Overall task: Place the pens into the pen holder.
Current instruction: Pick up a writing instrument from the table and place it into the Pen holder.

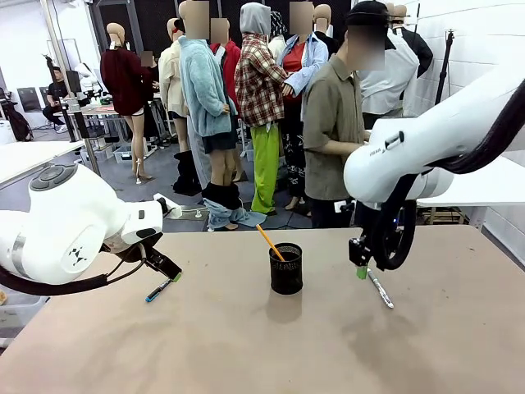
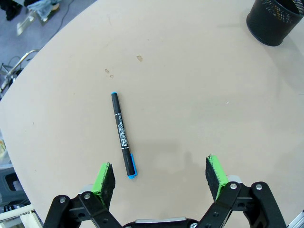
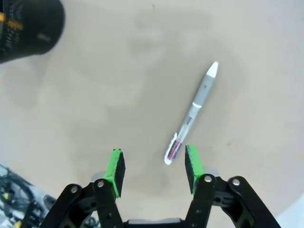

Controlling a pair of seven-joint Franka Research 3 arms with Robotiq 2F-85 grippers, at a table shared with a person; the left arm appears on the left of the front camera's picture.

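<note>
The left pincer (image 2: 159, 166) hung open over a slim black, blue-tipped marker (image 2: 122, 135), and the right pincer (image 3: 153, 154) hung open over a silver-white pen (image 3: 197, 104). Both pens lay flat on the smooth beige worktop (image 1: 246, 345). An orange pencil (image 1: 268, 241) leaned in the black mesh pen holder (image 1: 285, 268).

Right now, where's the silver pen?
In the front view, the silver pen lies flat on the table on the robot's right, to the right of the pen holder and just beside the open right gripper.
</note>
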